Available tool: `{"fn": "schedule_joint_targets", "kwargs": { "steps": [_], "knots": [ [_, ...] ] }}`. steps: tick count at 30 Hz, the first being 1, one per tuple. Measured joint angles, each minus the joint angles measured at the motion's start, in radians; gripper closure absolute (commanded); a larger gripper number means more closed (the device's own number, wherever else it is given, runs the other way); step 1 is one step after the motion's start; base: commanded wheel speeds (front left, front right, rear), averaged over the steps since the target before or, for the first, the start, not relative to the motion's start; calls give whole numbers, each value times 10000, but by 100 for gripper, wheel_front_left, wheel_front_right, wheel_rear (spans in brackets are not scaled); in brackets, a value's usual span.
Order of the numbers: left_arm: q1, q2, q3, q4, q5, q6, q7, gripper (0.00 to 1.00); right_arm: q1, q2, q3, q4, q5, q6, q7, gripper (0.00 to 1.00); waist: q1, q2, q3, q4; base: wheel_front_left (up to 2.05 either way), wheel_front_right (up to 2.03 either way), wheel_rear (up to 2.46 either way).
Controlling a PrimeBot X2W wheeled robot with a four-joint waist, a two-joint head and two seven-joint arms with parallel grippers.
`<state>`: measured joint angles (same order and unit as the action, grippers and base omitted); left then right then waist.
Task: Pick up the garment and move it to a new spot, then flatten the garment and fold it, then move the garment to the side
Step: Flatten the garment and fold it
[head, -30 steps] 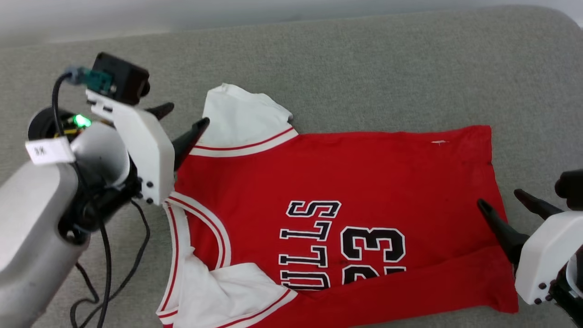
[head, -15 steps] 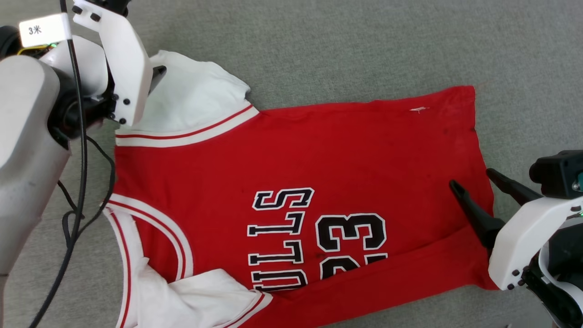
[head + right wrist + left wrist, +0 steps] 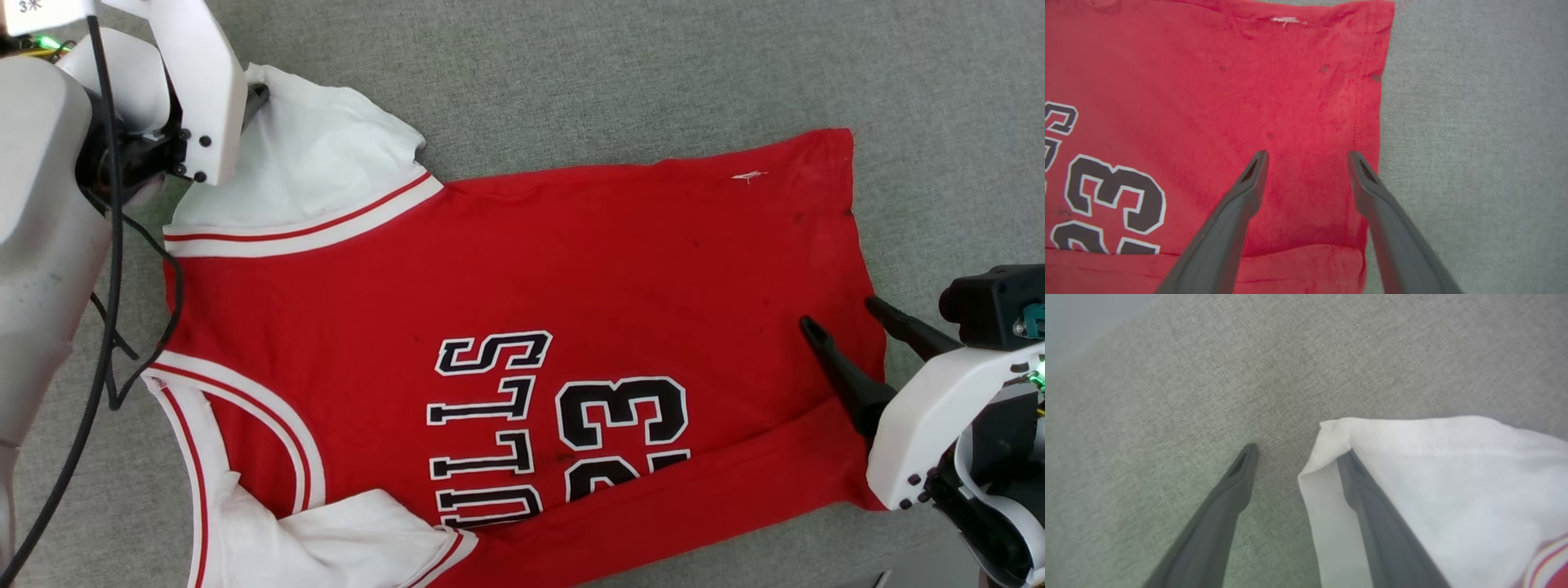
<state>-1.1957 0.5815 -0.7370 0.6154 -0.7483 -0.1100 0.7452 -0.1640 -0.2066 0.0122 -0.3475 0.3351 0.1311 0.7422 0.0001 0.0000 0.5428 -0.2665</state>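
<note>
The garment (image 3: 506, 269), a red jersey with "BULLS 23" lettering and white sleeves, lies spread on the grey cloth surface (image 3: 620, 73). Its near long edge is folded over. My left gripper (image 3: 1297, 452) is open at the far sleeve's (image 3: 310, 163) outer corner. One finger (image 3: 1372, 506) lies against the white sleeve cloth (image 3: 1453, 477), the other (image 3: 1229, 490) over bare surface. In the head view only a dark finger (image 3: 258, 95) peeks from behind its white housing. My right gripper (image 3: 841, 315) hangs open over the hem (image 3: 1363, 102), nothing between its fingers (image 3: 1241, 196).
A black cable (image 3: 106, 327) loops down from my left arm beside the collar (image 3: 237, 400). The near sleeve (image 3: 351, 539) lies crumpled at the bottom edge. Bare grey surface stretches beyond the garment and to the right of the hem (image 3: 1474, 143).
The head camera has tilted, shifting the whole picture. My left gripper moved from the sleeve's striped trim to its outer corner. The right gripper crept slightly inward over the hem.
</note>
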Motion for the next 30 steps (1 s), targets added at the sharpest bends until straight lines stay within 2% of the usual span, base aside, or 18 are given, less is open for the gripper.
{"fn": "schedule_joint_targets", "kwargs": {
  "steps": [1, 5, 9, 17, 19, 20, 22, 27, 30],
  "knots": [
    [-32, -17, -38, 42, -29, -25, -2, 100, -8, 0, 2, 13, 0, 0, -33, 0, -1, 0, 12, 4, 0, 0, 0],
    [-33, -242, -56, 284, -299, -105, -150, 100, -29, 4, 4, 121, -4, 0, -36, 0, 0, 1, -38, 54, 0, 0, 0],
    [86, -376, -12, 477, -441, -130, -807, 100, -75, -79, -59, 178, -2, 0, 31, 0, -1, 0, -246, 154, 0, 0, 0],
    [308, -495, 56, 161, -830, -182, -1916, 100, -224, -589, -430, 245, 451, 0, 698, 0, -1, 0, -908, 530, 0, 0, 0],
    [489, -525, 138, -134, -1147, -192, -2044, 100, -380, -794, -479, 385, 709, 0, 1032, 0, -2, 0, -1061, 674, 0, 0, 0],
    [821, -493, 109, -757, -1478, -194, -2011, 100, -800, -1281, -667, 757, 963, 0, 1601, 0, -2, 0, -1207, 951, 0, 0, 0],
    [996, -347, 25, -1283, -1542, -194, -1927, 100, -1131, -1563, -686, 1032, 1053, 0, 1983, 0, -2, 0, -1267, 1156, 0, 0, 0],
    [1365, 2, 33, -2708, -1772, -134, -1680, 100, -2299, -1522, -1241, 2146, 1718, 0, 3070, 0, -2, 0, -1244, 1632, 0, 0, 0],
    [1486, 173, 48, -3636, -1795, 50, -1593, 100, -2932, -2010, -1363, 2834, 1384, 0, 3442, 0, -2, 0, -1110, 1907, 0, 0, 0]
  ]
}}
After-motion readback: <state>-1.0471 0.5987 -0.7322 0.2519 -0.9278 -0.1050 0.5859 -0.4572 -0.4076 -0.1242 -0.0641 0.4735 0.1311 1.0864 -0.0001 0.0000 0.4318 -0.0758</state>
